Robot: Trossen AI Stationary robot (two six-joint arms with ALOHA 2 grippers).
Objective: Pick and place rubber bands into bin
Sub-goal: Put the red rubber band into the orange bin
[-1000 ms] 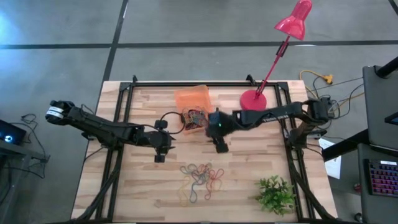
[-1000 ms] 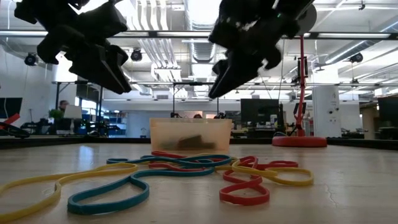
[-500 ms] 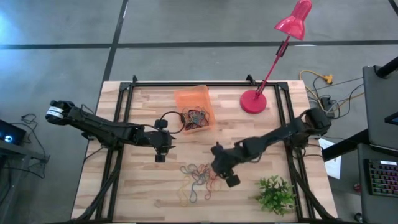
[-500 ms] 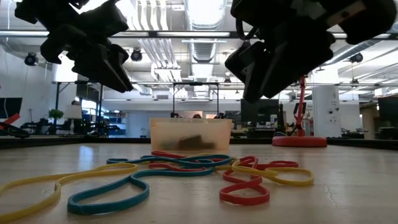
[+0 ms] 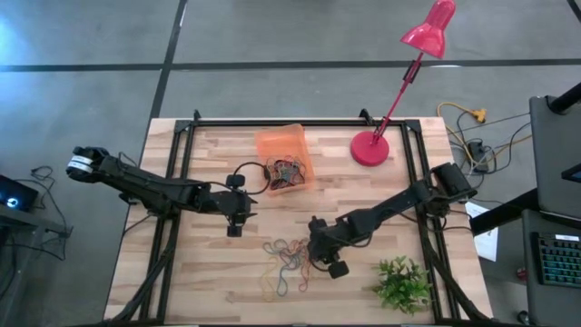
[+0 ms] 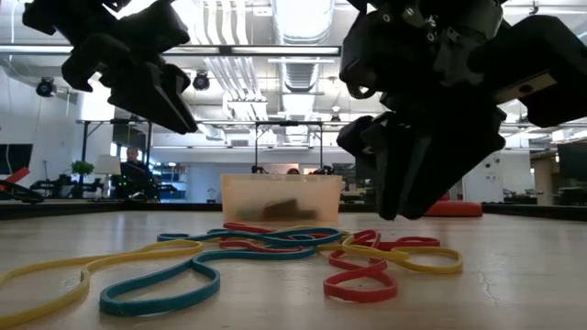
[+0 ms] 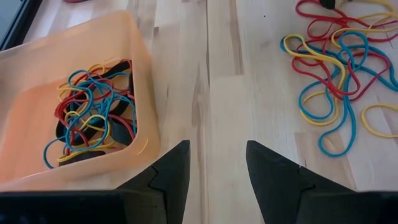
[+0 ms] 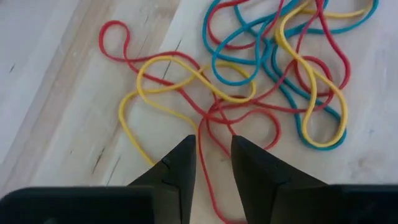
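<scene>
Loose rubber bands in red, yellow and blue lie tangled on the wooden table, near its front middle; the right wrist view shows them close up. More bands lie inside the orange bin, which stands on the table at the far middle. My right gripper hovers nearly closed over the pile's right edge, pointing steeply down. A red strand shows below the gap between its fingers. In the low view its fingertips hang clear above the bands. My left gripper waits open beside the bin.
A red lamp base stands at the far right with its arm reaching up over the far edge. A small green plant sits at the near right corner. A black cable loop hangs by the left wrist. Dark frame rails run along the table's sides.
My right gripper has swung from beside the bin toward the table's near edge and come down, tipping more steeply, until it hangs just over the right side of the loose bands. The bands and the bin have not moved.
</scene>
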